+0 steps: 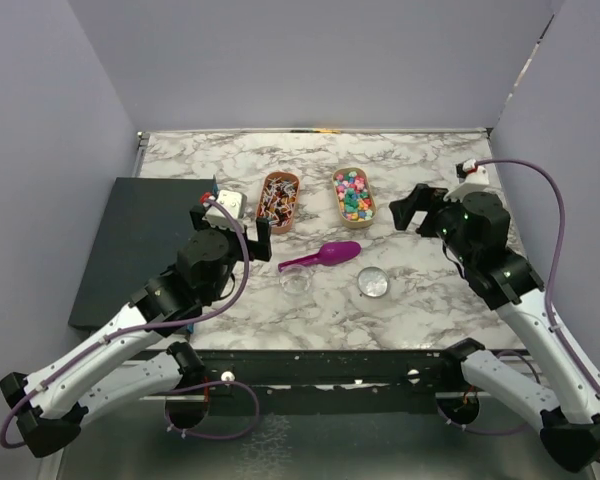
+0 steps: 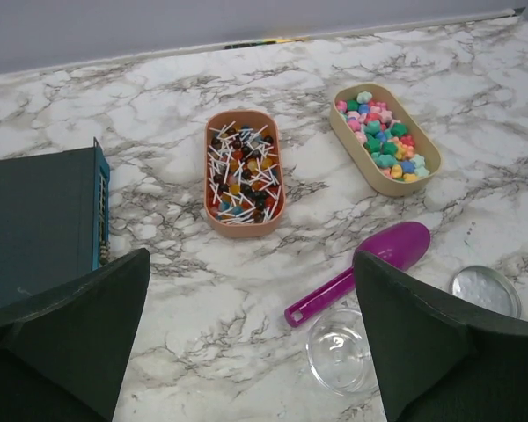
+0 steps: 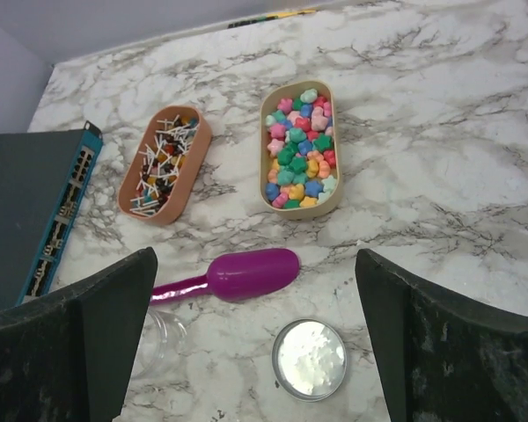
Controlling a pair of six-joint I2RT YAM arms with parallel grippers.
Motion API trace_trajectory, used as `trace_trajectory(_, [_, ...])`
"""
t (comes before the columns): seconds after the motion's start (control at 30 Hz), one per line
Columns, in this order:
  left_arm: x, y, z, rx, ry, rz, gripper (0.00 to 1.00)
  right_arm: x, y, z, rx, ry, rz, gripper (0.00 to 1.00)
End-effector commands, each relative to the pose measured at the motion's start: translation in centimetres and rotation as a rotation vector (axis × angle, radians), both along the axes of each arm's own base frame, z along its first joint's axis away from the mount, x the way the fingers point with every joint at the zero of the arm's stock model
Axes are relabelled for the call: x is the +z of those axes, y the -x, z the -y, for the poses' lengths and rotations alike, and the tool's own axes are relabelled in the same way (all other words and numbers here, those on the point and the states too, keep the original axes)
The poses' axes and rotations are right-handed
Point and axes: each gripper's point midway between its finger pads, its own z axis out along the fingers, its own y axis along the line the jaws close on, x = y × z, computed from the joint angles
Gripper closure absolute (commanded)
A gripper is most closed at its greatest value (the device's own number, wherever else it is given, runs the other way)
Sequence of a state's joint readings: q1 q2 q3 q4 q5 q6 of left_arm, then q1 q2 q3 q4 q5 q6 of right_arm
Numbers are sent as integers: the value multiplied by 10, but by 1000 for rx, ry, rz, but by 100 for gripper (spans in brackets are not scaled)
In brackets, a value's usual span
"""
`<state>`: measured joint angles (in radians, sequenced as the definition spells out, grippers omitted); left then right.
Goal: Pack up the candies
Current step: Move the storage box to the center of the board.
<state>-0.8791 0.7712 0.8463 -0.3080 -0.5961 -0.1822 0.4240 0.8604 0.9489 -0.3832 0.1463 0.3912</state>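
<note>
The candies, small bright sweets in mixed colours, fill a beige oval tray at the back middle of the marble table. In front of it lies a purple scoop, bowl down, with a clear jar at its handle end and a round metal lid to the right. My left gripper hangs open above the table left of the scoop, holding nothing. My right gripper hovers open to the right of the candy tray, also with nothing in it.
An orange oval tray of lollipops stands left of the candy tray. A dark flat box lies along the table's left side. Grey walls close in the table at the back and at both sides.
</note>
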Motion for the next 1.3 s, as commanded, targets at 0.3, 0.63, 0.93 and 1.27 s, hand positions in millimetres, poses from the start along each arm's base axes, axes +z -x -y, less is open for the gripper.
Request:
trace_trajectory(0.3, [-8,-4,-13,75,-5,20,1,-20,-16,-5,21,86,-36,0])
trace_trajectory(0.63, [-16,-8,-9,63,-59,9,1,-41,-41,-30,108,118,-108,0])
trace_trajectory(0.93, [-15,-8,-6,59,-62,-8,1,-51,-70,-63,184,125,-177,8])
trace_trajectory(1.27, [-9,-7,-10,64,-54,3,1,-77,-117,-104,184,179,-267,30])
